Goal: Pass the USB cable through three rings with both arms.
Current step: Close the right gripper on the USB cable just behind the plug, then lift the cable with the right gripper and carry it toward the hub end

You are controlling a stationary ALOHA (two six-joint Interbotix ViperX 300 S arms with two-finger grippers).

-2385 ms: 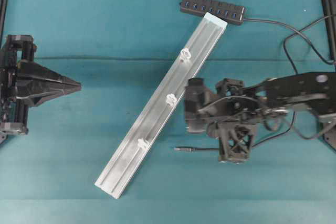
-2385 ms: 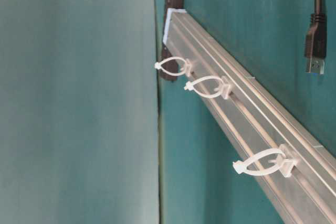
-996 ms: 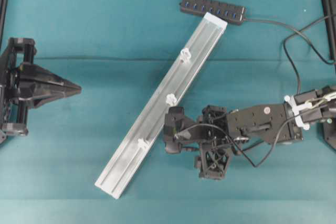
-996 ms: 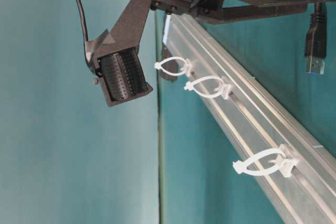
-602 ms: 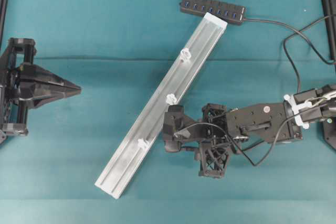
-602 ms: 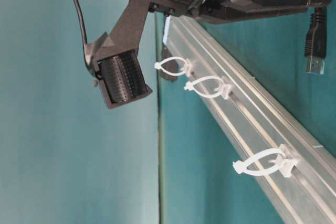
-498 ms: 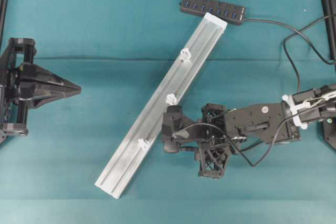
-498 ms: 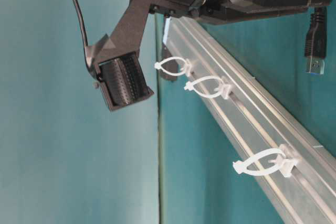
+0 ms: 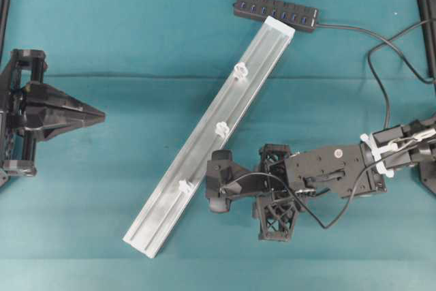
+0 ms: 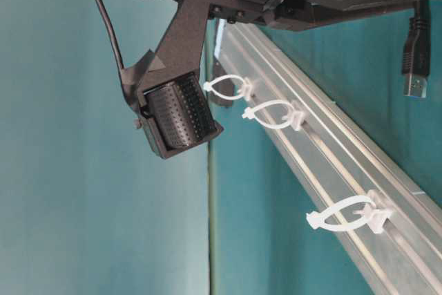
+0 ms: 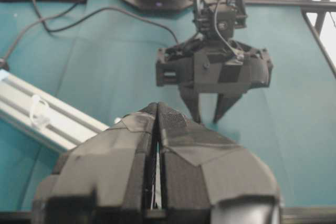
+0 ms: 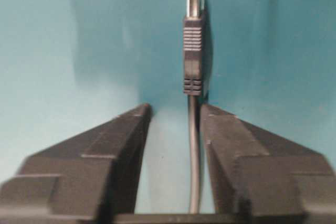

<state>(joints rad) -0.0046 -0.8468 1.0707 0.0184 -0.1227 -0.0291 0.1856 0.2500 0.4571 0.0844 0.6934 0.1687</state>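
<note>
The USB cable point(image 12: 194, 150) runs up between my right gripper's point(image 12: 176, 111) fingers, against the right finger point(image 12: 236, 150), with a gap to the left one. Its plug point(image 12: 192, 51) sticks out past the fingertips, lying on the teal cloth. The jaws stand open around the cord. From above, the right arm point(image 9: 320, 172) hides the plug. Three white rings point(image 9: 240, 70) point(image 9: 222, 128) point(image 9: 183, 186) sit along the silver rail point(image 9: 204, 151), just left of that arm. My left gripper point(image 9: 102, 114) is shut and empty at the far left, pointing towards the rail.
The black hub point(image 9: 276, 10) lies at the rail's far end, and its cord point(image 9: 354, 32) loops round the right side. The right arm's camera block point(image 10: 179, 119) hangs close to the two farther rings point(image 10: 228, 88) point(image 10: 273, 114). Teal cloth covers the table.
The right arm has moved a little left and towards the front edge, and its camera block has come nearer the rail. The left arm has not moved.
</note>
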